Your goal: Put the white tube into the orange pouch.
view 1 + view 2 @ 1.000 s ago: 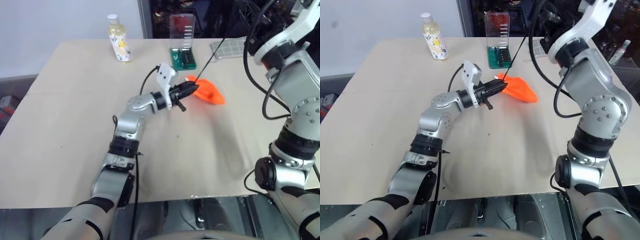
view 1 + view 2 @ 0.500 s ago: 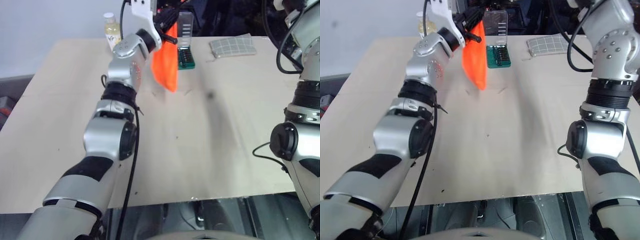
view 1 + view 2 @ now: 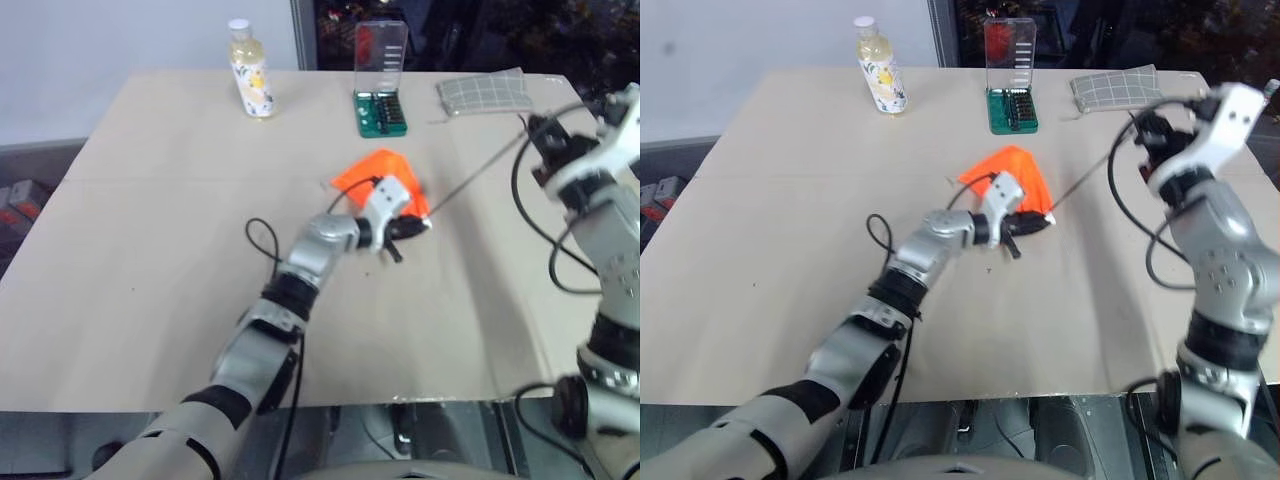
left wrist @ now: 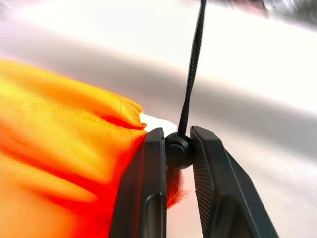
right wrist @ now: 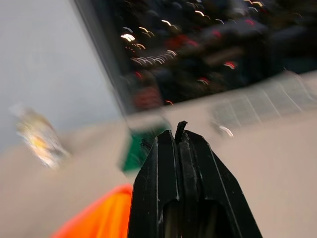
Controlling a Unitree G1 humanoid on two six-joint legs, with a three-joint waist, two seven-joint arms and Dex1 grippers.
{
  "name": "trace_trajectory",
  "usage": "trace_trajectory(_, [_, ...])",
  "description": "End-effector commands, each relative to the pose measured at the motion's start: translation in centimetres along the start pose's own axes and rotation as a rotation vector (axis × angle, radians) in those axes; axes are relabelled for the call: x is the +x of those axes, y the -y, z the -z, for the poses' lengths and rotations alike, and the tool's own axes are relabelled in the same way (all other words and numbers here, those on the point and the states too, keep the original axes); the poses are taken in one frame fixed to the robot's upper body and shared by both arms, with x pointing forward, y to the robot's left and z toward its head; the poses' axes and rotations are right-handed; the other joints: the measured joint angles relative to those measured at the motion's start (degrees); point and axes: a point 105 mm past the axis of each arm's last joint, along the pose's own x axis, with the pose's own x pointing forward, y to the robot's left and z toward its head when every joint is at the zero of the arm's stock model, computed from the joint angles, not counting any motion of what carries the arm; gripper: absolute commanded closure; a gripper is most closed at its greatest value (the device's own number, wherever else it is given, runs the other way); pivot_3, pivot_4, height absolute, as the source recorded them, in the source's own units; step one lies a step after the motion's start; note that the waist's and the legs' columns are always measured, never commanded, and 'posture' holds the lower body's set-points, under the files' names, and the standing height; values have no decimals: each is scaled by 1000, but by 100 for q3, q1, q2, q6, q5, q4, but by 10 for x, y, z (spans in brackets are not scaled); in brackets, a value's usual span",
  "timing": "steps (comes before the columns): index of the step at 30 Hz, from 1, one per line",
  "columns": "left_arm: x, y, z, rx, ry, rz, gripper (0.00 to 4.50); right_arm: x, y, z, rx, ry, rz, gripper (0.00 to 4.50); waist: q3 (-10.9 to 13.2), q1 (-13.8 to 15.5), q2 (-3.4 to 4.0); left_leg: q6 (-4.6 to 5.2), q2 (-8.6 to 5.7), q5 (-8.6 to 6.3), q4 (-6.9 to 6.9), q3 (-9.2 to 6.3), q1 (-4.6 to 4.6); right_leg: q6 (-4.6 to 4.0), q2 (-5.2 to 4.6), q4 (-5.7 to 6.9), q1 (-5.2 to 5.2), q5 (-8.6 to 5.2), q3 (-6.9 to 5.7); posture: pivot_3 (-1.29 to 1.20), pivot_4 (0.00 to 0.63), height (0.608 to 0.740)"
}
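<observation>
- The orange pouch (image 3: 1008,180) lies on the table (image 3: 790,250) near its middle, in front of the green bit case (image 3: 1011,105); the left gripper (image 3: 1032,222) sits at the pouch's near-right corner, its fingers pinched on the round cord stopper (image 4: 177,150) at the pouch mouth
- The right gripper (image 5: 181,144) is raised off to the right, fingers pressed together on the end of the dark cord (image 3: 1090,172), which runs taut between the two grippers
- The white tube cannot be made out on the table; a small white patch (image 4: 156,122) shows at the pouch mouth in the left wrist view (it may be the tube, but I cannot tell)
- The step in hand looks like drawing the mouth closed; to do it well, keep the stopper pinned low against the table while the right arm pulls along the cord's own line, steadily, not upward; a jerk could lift the pouch and spill whatever is inside
- Keep clear of the grey checked pouch (image 3: 1118,88) and the clear bottle (image 3: 881,72) at the far edge
</observation>
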Motion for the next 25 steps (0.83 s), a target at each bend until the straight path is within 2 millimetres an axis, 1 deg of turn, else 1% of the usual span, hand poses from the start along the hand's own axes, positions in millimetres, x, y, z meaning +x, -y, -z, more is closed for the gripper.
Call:
trace_trajectory(1, [10,10,-18,100,77,13,4288,-27,8,-17,-120,54,47,4500,-1,-22,7,1,0,0,-2,11,8,1,5,0,-1,1,14,0,150,740])
trace_trajectory(2, [9,12,-20,73,94,35,4288,-30,8,-10,-165,16,38,4500,-2,-30,10,2,9,1,-3,6,69,1,13,-3,60,1,9,0,150,740])
trace_trajectory(3, [5,13,-25,46,125,53,3788,-34,10,-1,-198,-21,35,4500,-3,-34,11,3,15,0,-7,7,110,0,15,-12,100,-2,9,0,150,740])
trace_trajectory(4, [1,12,-29,29,151,65,3488,-38,11,5,-212,-46,24,4500,-3,-54,11,3,21,0,-7,6,122,-1,16,-13,112,-3,9,0,150,740])
trace_trajectory(5, [-4,11,-32,23,170,71,3085,-41,11,10,-217,-60,17,3929,-4,-81,10,3,40,0,-7,8,127,-18,22,-19,119,-16,11,0,150,740])
trace_trajectory(6, [-12,8,-35,25,191,67,2606,-45,10,18,-235,-91,-6,3592,-4,-100,10,3,51,0,-3,11,128,-21,29,-21,120,-14,15,0,150,740])
trace_trajectory(7, [-24,4,-38,22,215,60,2128,-49,9,27,-264,-128,-30,3145,-4,-131,11,3,55,0,0,14,130,-23,32,-19,121,-12,20,0,150,740])
trace_trajectory(8, [-36,1,-40,22,239,53,1805,-54,9,34,-285,-155,-48,2790,-4,-136,11,3,58,0,-1,20,130,-25,36,-19,119,-11,29,0,150,740])
trace_trajectory(9, [-48,0,-44,21,266,49,1528,-59,9,40,-298,-176,-62,2525,-5,-154,12,3,61,0,-1,22,132,-26,38,-17,119,-10,32,0,150,740])
trace_trajectory(11, [-81,-7,-44,-2,298,17,928,-73,10,53,-350,-236,-116,1921,-6,-160,14,2,62,-1,-12,35,133,-7,41,-15,108,3,51,0,150,740])
trace_trajectory(13, [-118,-12,-39,-25,301,-41,19,-89,13,63,-405,-283,-164,941,-6,-158,14,1,63,-1,-20,38,135,-6,42,-15,104,3,60,0,150,740])
trace_trajectory(14, [-134,-14,-35,-28,295,-74,14,-96,16,66,-428,-301,-184,471,-6,-143,15,1,62,-1,-24,39,134,-6,41,-16,102,3,61,0,150,740])
trace_trajectory(15, [-152,-16,-26,-15,267,-114,14,-105,19,68,-449,-320,-202,39,-6,-135,14,0,61,-2,-26,40,133,-6,38,-19,102,3,61,0,150,740])
trace_trajectory(18, [-194,-18,-6,-11,199,-222,14,-128,23,71,-474,-362,-260,39,-6,-102,15,1,57,-4,-26,43,135,-5,31,-25,104,1,62,0,150,740])
trace_trajectory(20, [-217,-17,4,-28,169,-277,14,-143,26,71,-486,-388,-286,39,-5,-64,12,1,57,-5,-26,41,137,-25,27,-33,110,-12,59,0,150,740])
trace_trajectory(22, [-236,-13,13,-30,130,-312,14,-155,30,71,-503,-414,-306,39,-7,-36,9,0,59,-5,-20,44,143,-24,15,-34,117,-14,56,0,150,740])
trace_trajectory(23, [-241,-10,16,-31,119,-318,14,-159,31,72,-509,-422,-314,39,-8,-27,6,-1,60,-6,-20,48,157,-21,9,-33,127,-16,54,0,150,740])
trace_trajectory(25, [-255,-4,24,-45,83,-338,14,-169,40,76,-534,-460,-325,39,-11,-21,4,-29,67,-23,-21,54,173,-4,-19,-36,135,-27,59,0,150,740])
